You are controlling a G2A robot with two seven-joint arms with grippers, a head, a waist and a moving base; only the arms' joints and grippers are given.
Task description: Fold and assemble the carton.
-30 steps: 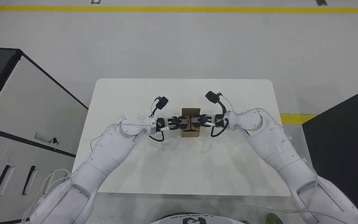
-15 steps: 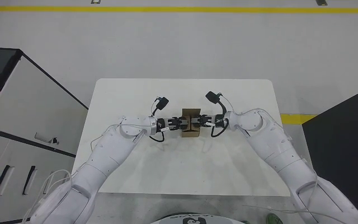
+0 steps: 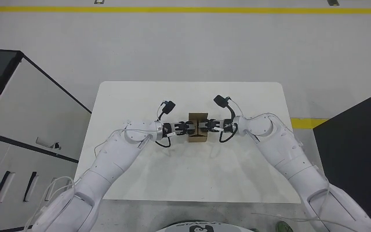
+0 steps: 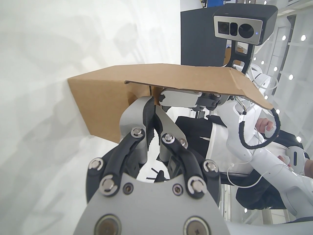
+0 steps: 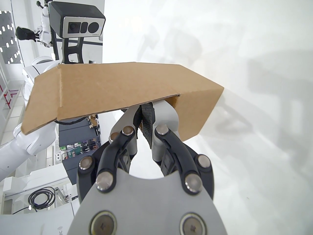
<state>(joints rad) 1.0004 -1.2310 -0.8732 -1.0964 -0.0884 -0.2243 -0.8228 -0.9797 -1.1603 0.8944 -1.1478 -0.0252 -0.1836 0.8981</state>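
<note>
A small brown carton (image 3: 198,118) stands in the middle of the white table (image 3: 191,174), its lid panel upright at the back with an end flap at its upper end. My left gripper (image 3: 186,128) comes in from the left and is shut on nothing, its fingertips pressing on a side flap of the carton (image 4: 171,79). Opposite it, my right gripper (image 3: 210,126) is shut on nothing too, pressing on the other side flap of the carton (image 5: 117,89), in front of the lid panel (image 5: 146,113). In the left wrist view the right gripper's finger (image 4: 181,99) shows inside the carton.
A dark-topped cabinet (image 3: 17,75) stands left of the table and a dark panel (image 3: 348,139) to its right. Bare table surface lies in front of and behind the carton.
</note>
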